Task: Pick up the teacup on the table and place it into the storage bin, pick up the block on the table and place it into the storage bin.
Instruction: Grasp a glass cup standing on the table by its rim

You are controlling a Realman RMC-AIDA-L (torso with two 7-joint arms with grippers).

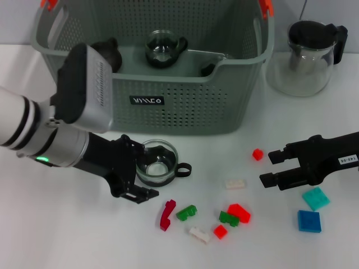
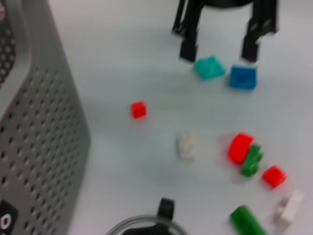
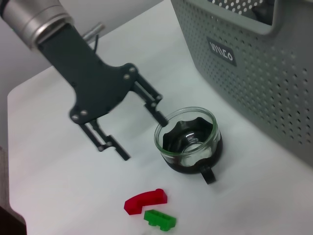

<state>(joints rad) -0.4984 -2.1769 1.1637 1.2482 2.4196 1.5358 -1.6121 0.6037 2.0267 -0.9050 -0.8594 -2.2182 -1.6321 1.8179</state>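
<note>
A glass teacup (image 1: 159, 163) with a black handle stands on the table in front of the storage bin (image 1: 185, 106). My left gripper (image 1: 147, 171) is open right beside it; in the right wrist view the left gripper (image 3: 144, 138) has one fingertip (image 3: 160, 117) at the rim of the teacup (image 3: 190, 139) and the other apart from it. Several small blocks lie to the right, among them a red one (image 1: 257, 154) and a white one (image 1: 235, 184). My right gripper (image 1: 272, 168) hovers open near the teal block (image 1: 316, 198), holding nothing.
Another glass cup (image 1: 165, 47) sits inside the bin. A glass teapot (image 1: 308, 56) with a black lid stands at the back right. A blue block (image 1: 309, 221), green, red and white blocks (image 1: 199, 233) are scattered at the front.
</note>
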